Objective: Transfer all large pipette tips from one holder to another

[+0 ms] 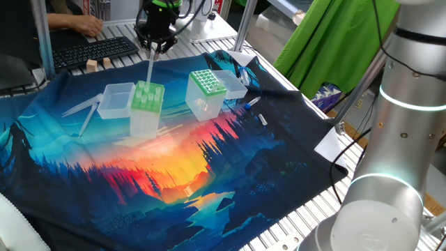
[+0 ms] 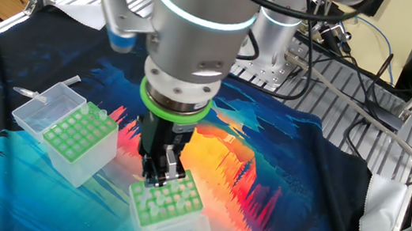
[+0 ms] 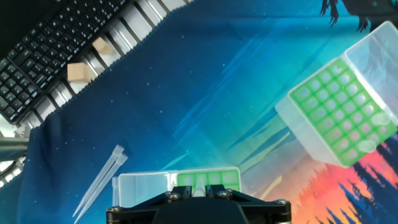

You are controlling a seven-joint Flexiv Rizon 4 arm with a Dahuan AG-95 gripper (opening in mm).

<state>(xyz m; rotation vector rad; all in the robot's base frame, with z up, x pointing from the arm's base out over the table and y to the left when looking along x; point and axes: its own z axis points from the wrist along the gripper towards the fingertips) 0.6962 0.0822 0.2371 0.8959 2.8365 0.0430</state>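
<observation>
One pipette tip (image 1: 149, 68) in transit
The end effector (image 1: 157, 46) grips it above the light-green box (image 1: 146, 104); two tips (image 1: 85, 111) lie loose.

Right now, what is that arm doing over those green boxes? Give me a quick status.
Pincer shut on a clear tip, hanging above the box with several tips standing in it. Dotted box waits beside it. Two loose tips on the cloth, out of the way.

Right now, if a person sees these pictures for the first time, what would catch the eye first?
Probably the gripper, pointing down with a long clear pipette tip pinched in it, directly above the light-green-topped holder. Beside it stands the second holder with the dotted green top. All rest on a vivid sunset-forest cloth, with two loose tips lying near its edge.
</observation>
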